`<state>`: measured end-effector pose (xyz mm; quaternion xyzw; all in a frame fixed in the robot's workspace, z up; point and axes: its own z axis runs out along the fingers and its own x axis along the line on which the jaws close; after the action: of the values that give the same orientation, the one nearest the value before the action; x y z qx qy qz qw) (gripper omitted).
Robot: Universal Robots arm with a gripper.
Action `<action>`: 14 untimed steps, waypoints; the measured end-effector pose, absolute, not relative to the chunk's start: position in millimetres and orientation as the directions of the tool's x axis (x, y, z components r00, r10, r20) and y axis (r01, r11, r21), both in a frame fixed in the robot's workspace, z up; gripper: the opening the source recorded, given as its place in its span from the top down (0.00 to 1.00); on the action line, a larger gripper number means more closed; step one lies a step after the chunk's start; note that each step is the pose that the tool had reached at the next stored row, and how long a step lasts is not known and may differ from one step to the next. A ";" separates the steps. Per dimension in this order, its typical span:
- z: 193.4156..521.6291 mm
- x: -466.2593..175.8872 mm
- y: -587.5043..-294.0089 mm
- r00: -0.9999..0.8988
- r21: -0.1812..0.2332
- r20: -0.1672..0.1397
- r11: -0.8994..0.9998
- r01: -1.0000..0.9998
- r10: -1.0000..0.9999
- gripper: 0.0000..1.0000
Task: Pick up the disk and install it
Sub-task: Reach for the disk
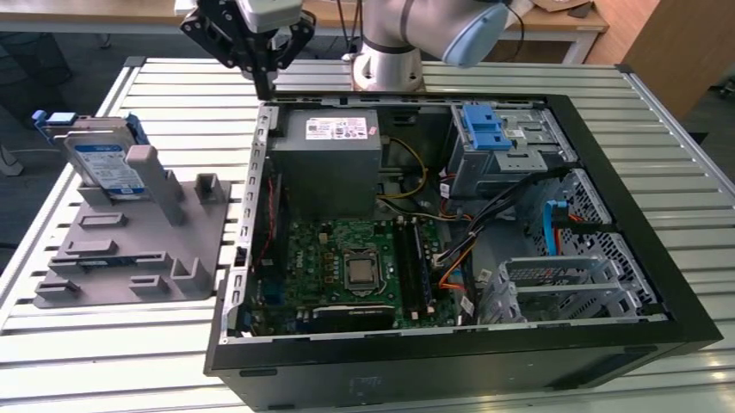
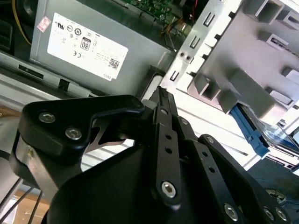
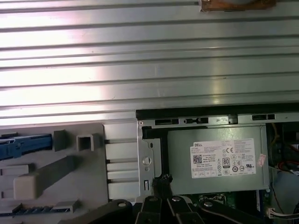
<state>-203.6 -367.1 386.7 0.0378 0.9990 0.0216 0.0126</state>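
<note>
Looking at the exterior view, you have one black linkage gripper [image 1: 267, 83] at the top of the frame, left of centre. Its tip is near the back-left corner of the one open black computer tower case [image 1: 643, 258].

- Fingers [image 2: 163, 140]: the two look pressed together with nothing between them. In both wrist views the gripper [image 2: 161, 92] [image 3: 162, 179] tapers to a single tip.
- One flat silver hard disk with a white-and-blue label in a bright blue plastic carrier [image 1: 103, 163]: upper left of the exterior view. It stands on edge, tilted back, in a slot of the one grey moulded plastic fixture [image 1: 138, 249].
- The disk is well apart from the gripper and outside the case. You can also see its blue carrier in the second wrist view [image 2: 250, 130] and in the first wrist view [image 3: 23, 144].
- The fixture sits on the one slatted aluminium table [image 1: 150, 95], just beside the case on the exterior view's left.
- One grey power supply box with a white sticker [image 1: 327, 159]: inside the case, upper left corner, close to the gripper tip.
- One green motherboard [image 1: 344, 267]: lower centre of the case.
- One blue plastic drive-bay latch [image 1: 488, 125]: upper right of the case interior.
- One perforated bare-metal cage [image 1: 563, 284]: lower right of the case interior.
</note>
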 end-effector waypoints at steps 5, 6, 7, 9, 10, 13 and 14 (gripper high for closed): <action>386.3 -217.3 -358.2 -0.997 0.044 -0.023 0.996 0.075 0.076 0.89; 386.1 -220.1 -356.9 -0.997 0.044 -0.023 0.996 0.075 0.076 0.89; 386.1 -223.0 -355.7 -0.997 0.044 -0.023 0.996 0.075 0.076 0.89; 386.0 -229.1 -353.4 -0.997 0.044 -0.022 0.996 0.075 0.076 0.89; 386.0 -232.0 -352.3 -0.997 0.044 -0.022 0.996 0.075 0.076 0.89; 385.5 -240.1 -349.3 -0.997 0.044 -0.022 0.996 0.075 0.076 0.89; 385.3 -242.7 -348.3 -0.997 0.044 -0.022 0.996 0.075 0.076 0.89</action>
<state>-242.7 -348.3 385.3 0.0378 0.9990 0.0215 0.0120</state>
